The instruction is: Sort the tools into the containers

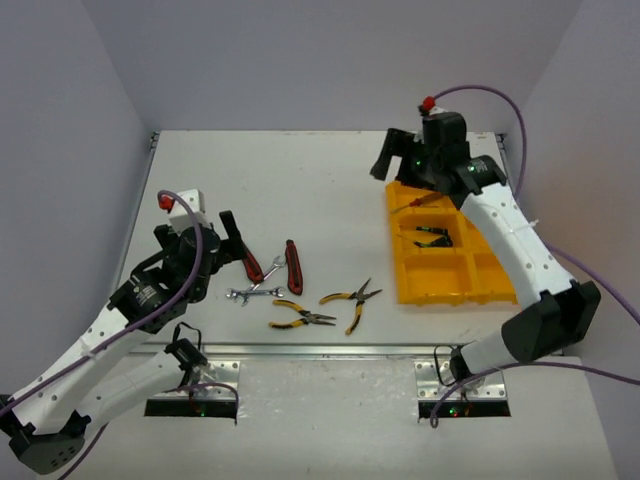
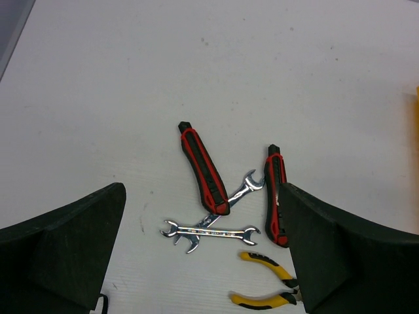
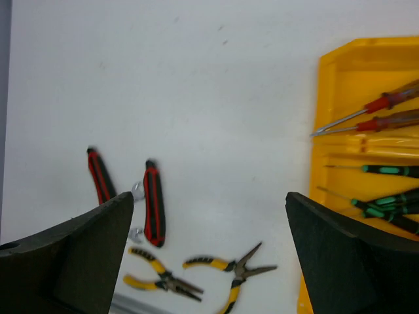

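The white table carries everything; at its right stands the yellow tray, with the right arm reaching along it. The right gripper hangs above the tray's far left corner, its jaws spread wide with nothing between them; the left gripper hovers over the loose tools at the table's left, jaws equally wide and likewise empty.

Sorted so far, judging by the right wrist view: 2 red-handled screwdrivers lie in the tray's farthest compartment, and green-handled screwdrivers lie in the next one nearer. I think there are 3, though they overlap at the frame's edge. The compartments on the right are partly hidden by the arm, so their contents cannot be told.

Left on the table, well apart from the tray: 2 red-handled cutters (one with its end over a wrench), 2 yellow-handled pliers nearest the arms, and 2 small silver wrenches, crossed. So the screwdrivers look done and 6 tools remain — roughly half the job, by my reckoning; the left gripper seems best placed for the cutters or wrenches.
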Motion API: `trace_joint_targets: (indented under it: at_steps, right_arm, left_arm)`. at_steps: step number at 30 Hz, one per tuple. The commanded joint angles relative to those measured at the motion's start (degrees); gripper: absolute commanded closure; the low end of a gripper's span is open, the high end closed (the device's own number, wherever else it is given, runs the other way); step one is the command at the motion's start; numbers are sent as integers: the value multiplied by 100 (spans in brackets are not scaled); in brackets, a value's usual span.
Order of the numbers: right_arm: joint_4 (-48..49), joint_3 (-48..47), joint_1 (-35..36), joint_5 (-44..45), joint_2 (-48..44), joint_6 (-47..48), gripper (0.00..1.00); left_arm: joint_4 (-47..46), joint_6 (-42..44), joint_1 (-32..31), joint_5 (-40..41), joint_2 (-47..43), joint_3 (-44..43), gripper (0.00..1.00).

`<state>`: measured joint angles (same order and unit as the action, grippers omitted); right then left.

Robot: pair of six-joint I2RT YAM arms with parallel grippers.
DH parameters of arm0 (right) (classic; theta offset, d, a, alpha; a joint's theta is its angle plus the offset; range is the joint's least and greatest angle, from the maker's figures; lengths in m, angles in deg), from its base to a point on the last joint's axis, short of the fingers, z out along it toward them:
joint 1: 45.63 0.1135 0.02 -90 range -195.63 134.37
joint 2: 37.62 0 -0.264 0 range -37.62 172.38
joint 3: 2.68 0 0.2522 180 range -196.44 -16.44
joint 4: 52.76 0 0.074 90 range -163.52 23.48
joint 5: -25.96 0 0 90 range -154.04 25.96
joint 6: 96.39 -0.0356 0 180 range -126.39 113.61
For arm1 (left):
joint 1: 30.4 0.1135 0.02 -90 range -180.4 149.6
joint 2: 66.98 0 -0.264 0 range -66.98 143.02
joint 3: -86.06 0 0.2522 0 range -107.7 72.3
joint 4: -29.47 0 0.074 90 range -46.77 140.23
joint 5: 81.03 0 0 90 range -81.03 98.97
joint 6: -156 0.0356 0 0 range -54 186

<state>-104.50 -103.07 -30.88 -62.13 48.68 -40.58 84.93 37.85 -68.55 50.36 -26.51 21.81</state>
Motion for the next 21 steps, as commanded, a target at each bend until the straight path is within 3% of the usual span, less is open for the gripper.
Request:
trace_joint_targets:
  at_steps: [1,6,10,21]
  right_arm:
    - [124,883,1475,505,-399,122,1]
    - [413,1263,2819,1214,-138,-249,1]
    - [125,615,3720,1872,1063,-608,1]
    - [-344,-1180,3953,1572,3558,-813,15]
  left_arm:
    - [326,-91,36,392,-125,-466,0]
    - [371,-429,32,928,-563,-60,0]
    - [225,-480,27,964,-1196,89,0]
    - [-60,-151,32,542,-1064,206,0]
